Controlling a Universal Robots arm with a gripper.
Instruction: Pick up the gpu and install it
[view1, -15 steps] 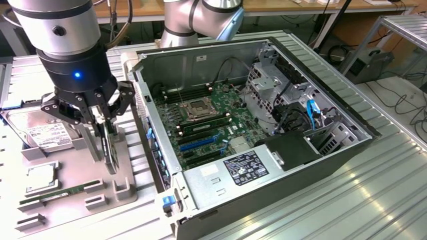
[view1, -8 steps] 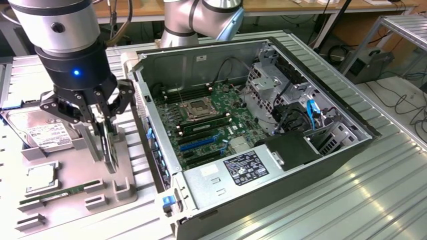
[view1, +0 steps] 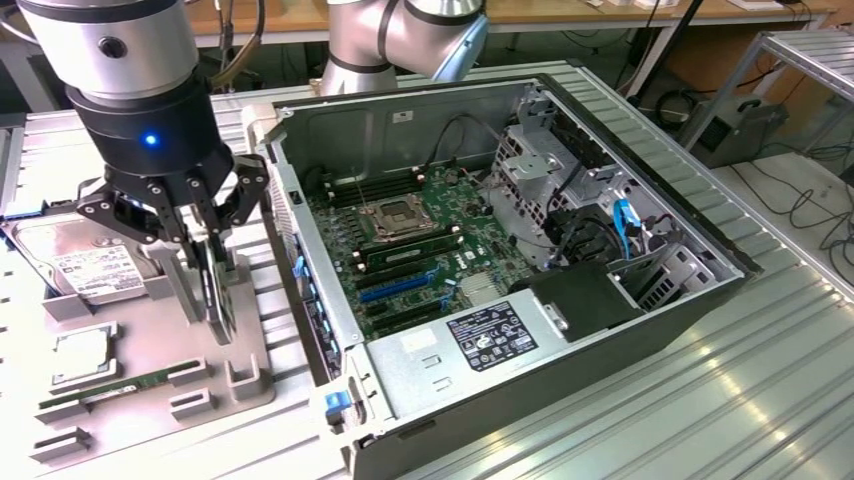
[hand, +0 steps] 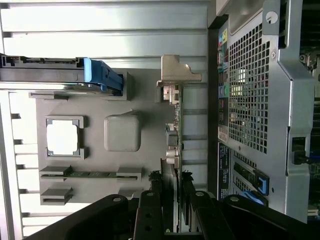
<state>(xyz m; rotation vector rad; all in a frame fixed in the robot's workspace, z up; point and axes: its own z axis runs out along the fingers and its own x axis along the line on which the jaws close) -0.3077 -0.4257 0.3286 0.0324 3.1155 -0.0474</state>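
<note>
Grey plastic tray (view1: 147, 425) is lying nearest, carrying a green memory stick (view1: 114, 388) and a square processor (view1: 80, 357) in its pockets. Just behind them the gpu (view1: 218, 295) is hanging upright on edge above the tray's slot, silver bracket (hand: 176, 75) at one end, while the gripper (view1: 203, 240) is reaching down from above and clamping both faces of the card. Farther back a hard drive (view1: 83, 268) is resting on the tray, and the open computer case (view1: 534, 380) is sitting on the exterior view's right, exposing its motherboard (view1: 414, 250)
</note>
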